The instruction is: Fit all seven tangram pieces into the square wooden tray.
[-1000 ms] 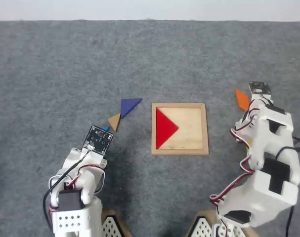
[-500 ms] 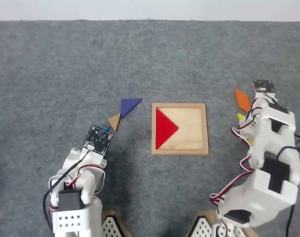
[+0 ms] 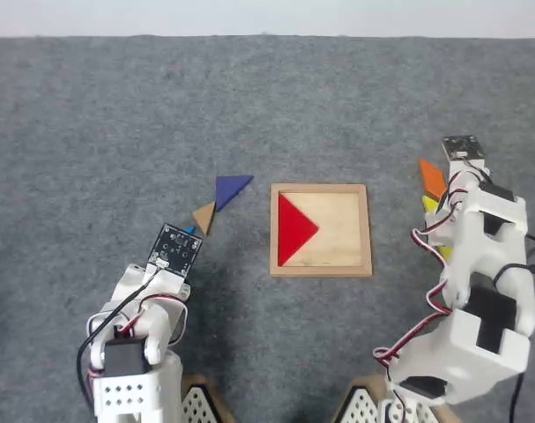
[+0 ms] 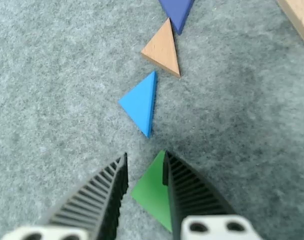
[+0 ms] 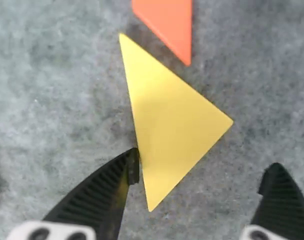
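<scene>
The square wooden tray (image 3: 364, 231) lies mid-table with a red triangle (image 3: 293, 227) in its left half. Left of it lie a dark blue triangle (image 3: 230, 187) and a tan triangle (image 3: 204, 216). In the left wrist view a light blue triangle (image 4: 141, 102) and a green triangle (image 4: 153, 192) lie on the mat. My left gripper (image 4: 144, 167) hovers narrowly open over the green one's tip. My right gripper (image 5: 204, 170) stands open astride the yellow triangle (image 5: 169, 127), one fingertip (image 5: 132, 162) at its edge. An orange piece (image 5: 167, 20) lies just beyond.
Grey felt covers the table (image 3: 267, 106). Open mat stretches behind the tray and between the two arms. The tray's corner (image 4: 298, 16) shows in the left wrist view. The right arm's body (image 3: 479, 291) covers most of the yellow piece from above.
The right arm's wrist has edged slightly away and to the left, uncovering a bit more of the yellow triangle. The left arm and the other pieces stay put, but the yellow triangle has shifted slightly toward the orange piece.
</scene>
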